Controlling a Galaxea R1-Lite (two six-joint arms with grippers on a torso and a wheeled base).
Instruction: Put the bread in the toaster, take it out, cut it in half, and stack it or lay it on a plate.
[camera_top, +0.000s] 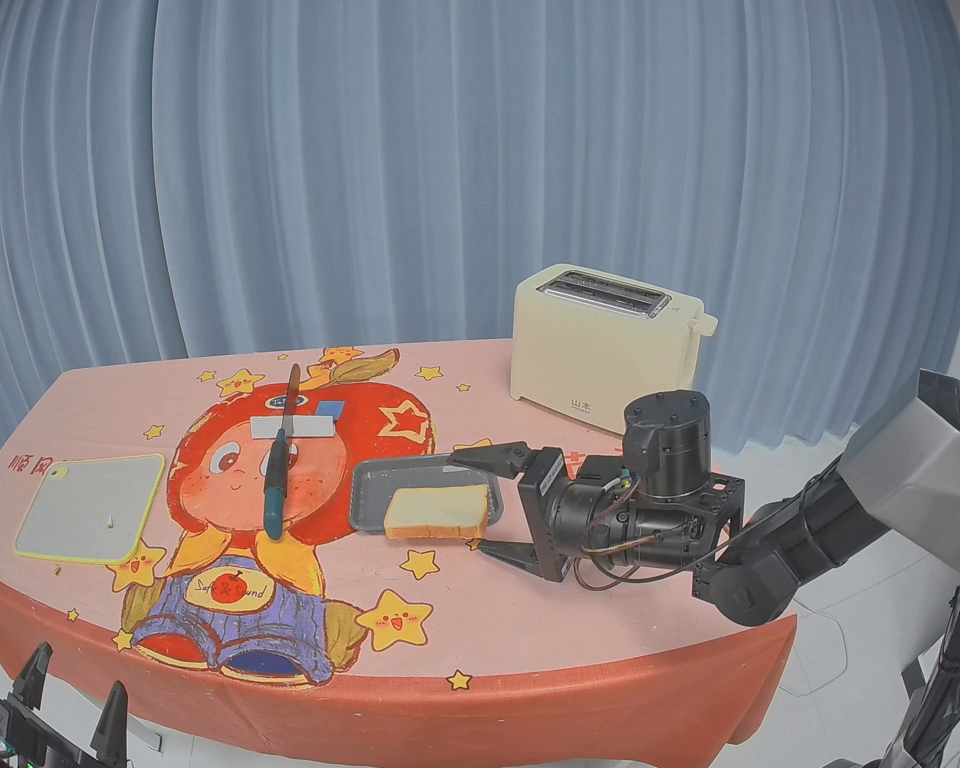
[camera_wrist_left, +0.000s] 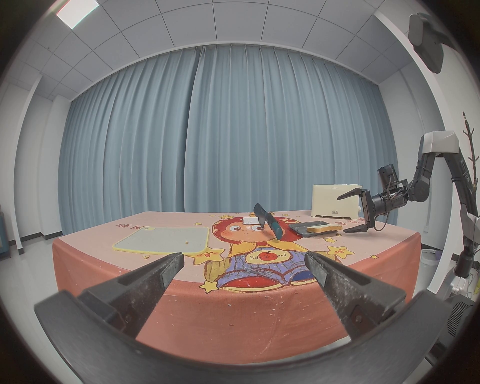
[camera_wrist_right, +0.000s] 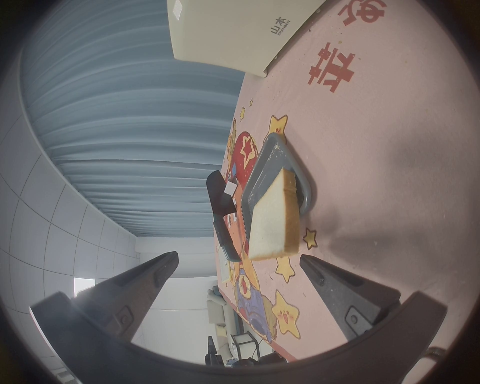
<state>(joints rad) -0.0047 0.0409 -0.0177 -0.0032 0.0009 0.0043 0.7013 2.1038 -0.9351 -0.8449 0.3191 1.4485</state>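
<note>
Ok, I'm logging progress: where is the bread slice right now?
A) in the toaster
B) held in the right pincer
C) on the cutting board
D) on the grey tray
D: the bread slice lies flat on the grey tray, and the open right pincer holds nothing.

Right arm (camera_top: 800, 530) stretched level, both jaws spread.

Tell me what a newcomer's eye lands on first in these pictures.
First, the right gripper, open and turned on its side, at the right end of a bread slice that lies over the near right corner of a grey tray mid-table. Next, the cream toaster at the far right, and the big apple-headed cartoon on the cloth, with a knife lying across its face.
</note>
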